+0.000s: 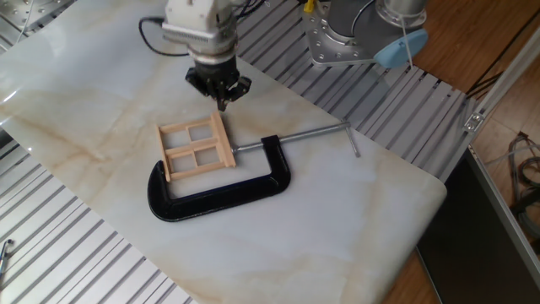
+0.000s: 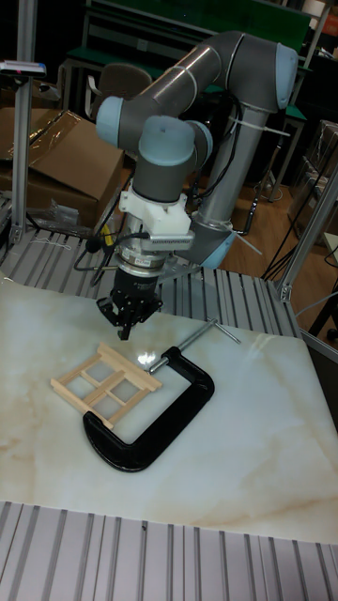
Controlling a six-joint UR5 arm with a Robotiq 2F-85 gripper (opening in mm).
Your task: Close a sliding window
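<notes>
The sliding window point(image 1: 196, 146) is a small pale wood frame with four panes. It lies flat on the marble tabletop, held in the jaw of a black C-clamp point(image 1: 221, 193). In the tall fixed view the sliding window point(image 2: 105, 376) lies left of the C-clamp point(image 2: 155, 424). My gripper point(image 1: 222, 103) points straight down just above the window's far right corner. Its fingers are pressed together into a point, with nothing held. In the tall fixed view the gripper point(image 2: 123, 331) hovers a short way above the window's far edge.
The clamp's steel screw point(image 1: 308, 135) with its crossbar runs right from the window. The marble slab point(image 1: 354, 219) rests on a ribbed aluminium table point(image 1: 67, 262). The arm's base point(image 1: 337, 38) stands at the back. Cardboard boxes point(image 2: 56, 150) lie behind the table.
</notes>
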